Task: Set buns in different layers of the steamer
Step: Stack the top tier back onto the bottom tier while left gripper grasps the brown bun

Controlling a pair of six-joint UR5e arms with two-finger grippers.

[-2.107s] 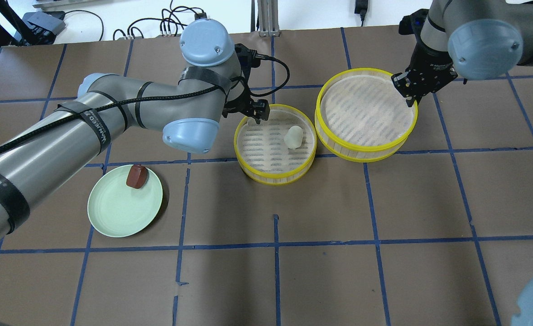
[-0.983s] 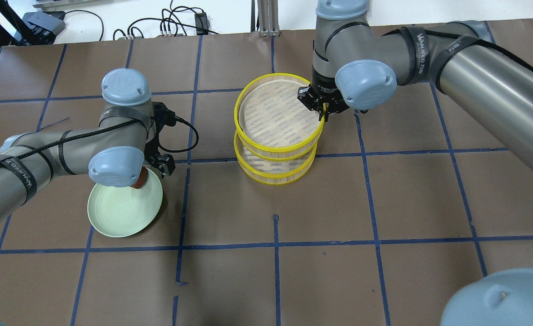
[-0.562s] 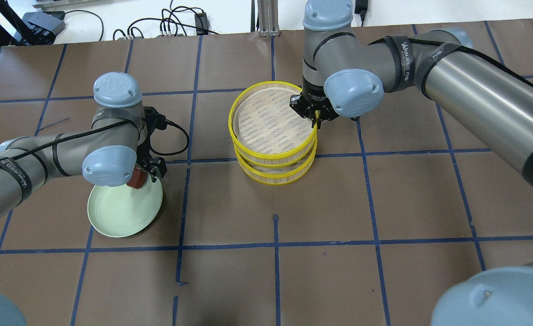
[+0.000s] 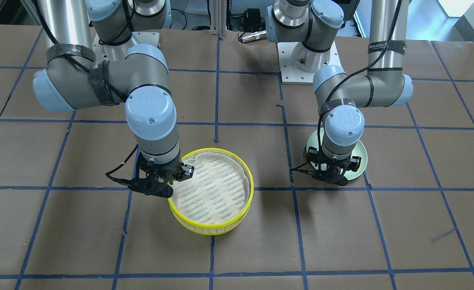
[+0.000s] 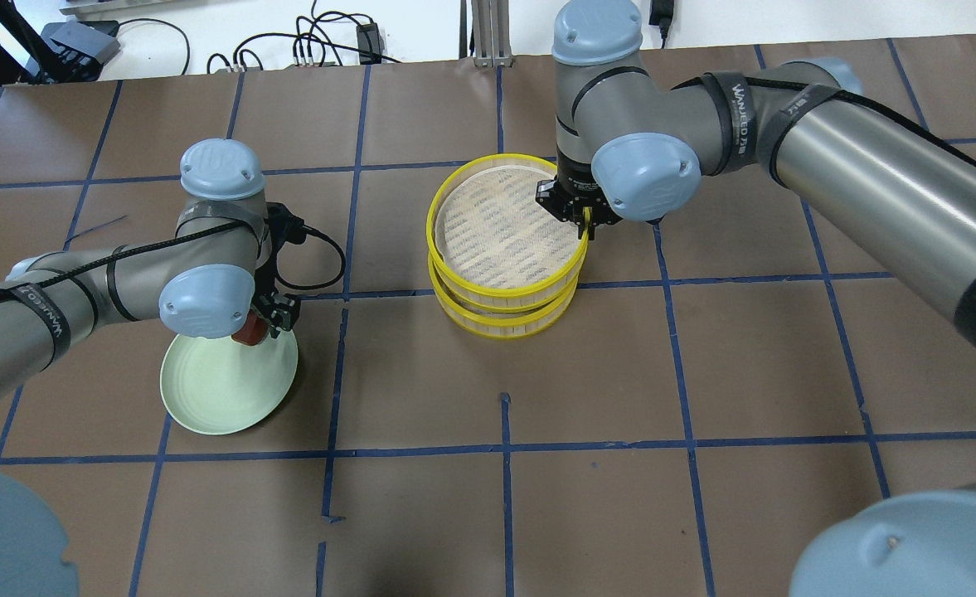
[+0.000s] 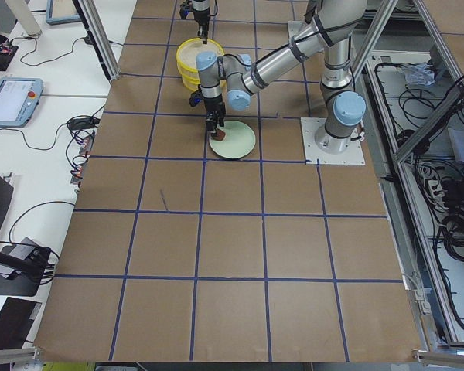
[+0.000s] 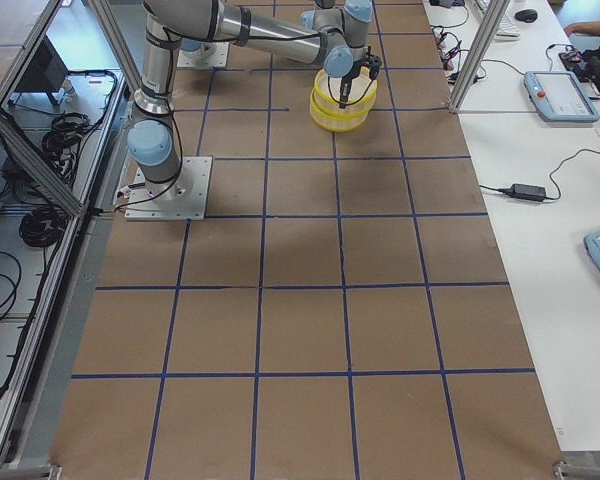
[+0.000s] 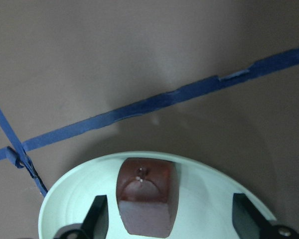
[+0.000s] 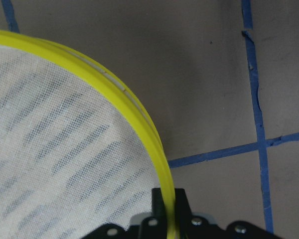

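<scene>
We clamp the rim of the top tray [image 5: 496, 232] with our right gripper [image 5: 585, 224] while our left gripper [image 8: 172, 221], spread open around the brown bun [image 8: 147, 196] on the plate [image 8: 209, 199], should close next.

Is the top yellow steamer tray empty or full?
Empty. Only whitish cloth shows inside the top yellow-rimmed tray; the reddish-brown bun is on the green plate.

The trays [image 5: 496, 288] are yellow-rimmed, the bun [image 8: 147, 199] reddish-brown, the plate [image 5: 214, 398] pale green.
</scene>
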